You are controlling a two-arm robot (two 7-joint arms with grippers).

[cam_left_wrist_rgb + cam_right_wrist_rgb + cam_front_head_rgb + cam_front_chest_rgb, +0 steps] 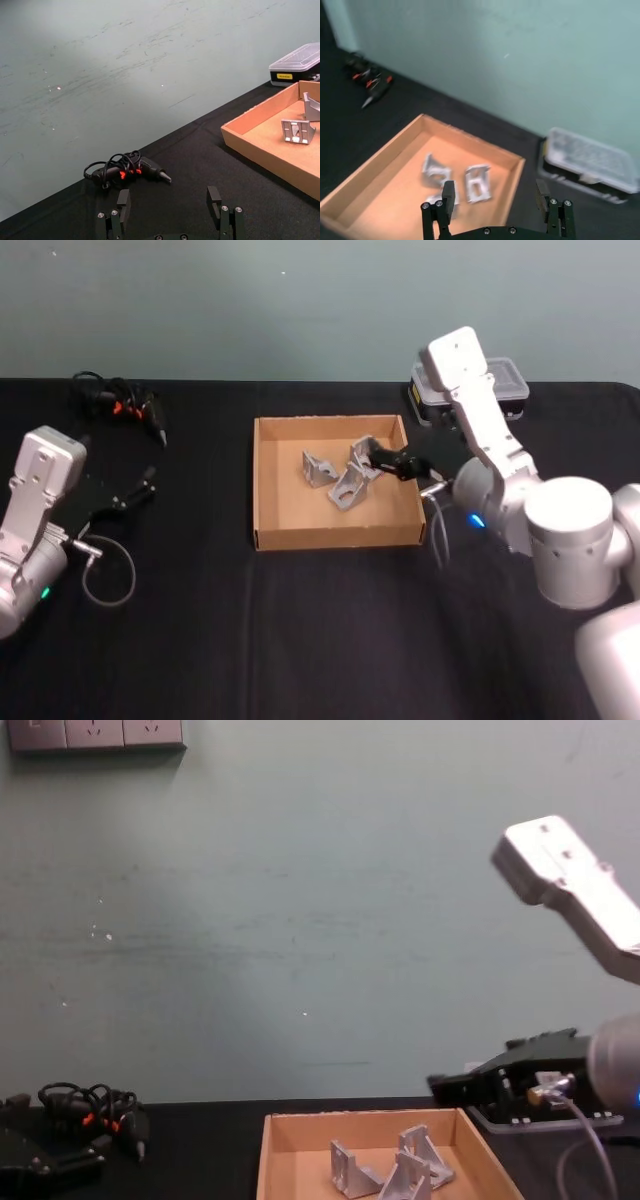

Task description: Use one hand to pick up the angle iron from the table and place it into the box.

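Brackets (338,478) are sitting in the box (268,490), right gripper (385,462) hovering spread and empty; you're retracting next.

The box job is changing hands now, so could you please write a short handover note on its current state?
Right gripper: open, empty, above the box's right side.
Left gripper: open, parked over the table at left.
Box: three angle irons lie inside.
Done: no angle iron is visible on the table, so the placing looks finished.
Left: pull the right arm back.
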